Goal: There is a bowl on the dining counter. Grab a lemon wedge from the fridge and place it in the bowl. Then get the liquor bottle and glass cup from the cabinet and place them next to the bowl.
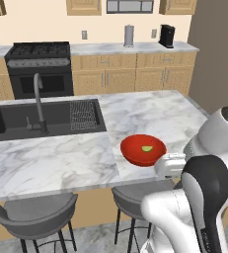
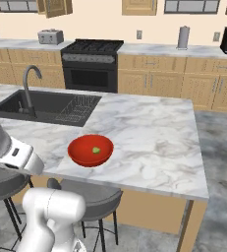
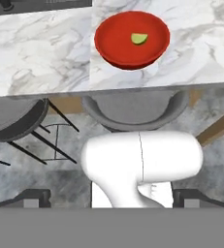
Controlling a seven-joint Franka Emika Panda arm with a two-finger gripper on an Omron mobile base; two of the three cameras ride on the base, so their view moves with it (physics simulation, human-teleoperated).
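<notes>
The red bowl [image 1: 143,150] [image 2: 90,150] [image 3: 132,38] sits near the front edge of the marbled dining counter [image 1: 51,163] [image 2: 154,133]. A small yellow-green lemon wedge [image 1: 147,148] [image 2: 96,150] [image 3: 139,38] lies inside it. My gripper [image 3: 112,197] is open and empty, its dark fingertips [image 3: 36,196] wide apart. It hangs in front of the counter's edge, above the stools and higher than the bowl. The white hand [image 1: 170,165] [image 2: 21,155] is close to the bowl's near side. The fridge, liquor bottle and glass cup are out of view.
A black sink [image 1: 41,118] [image 2: 46,106] with a grey tap [image 1: 38,101] lies left of the bowl. Grey stools [image 1: 34,212] [image 2: 93,199] stand under the counter's front. Tan wall cabinets [image 1: 83,6] [image 2: 139,6] hang to either side of the stove [image 1: 39,66]; one door [image 2: 56,7] stands open.
</notes>
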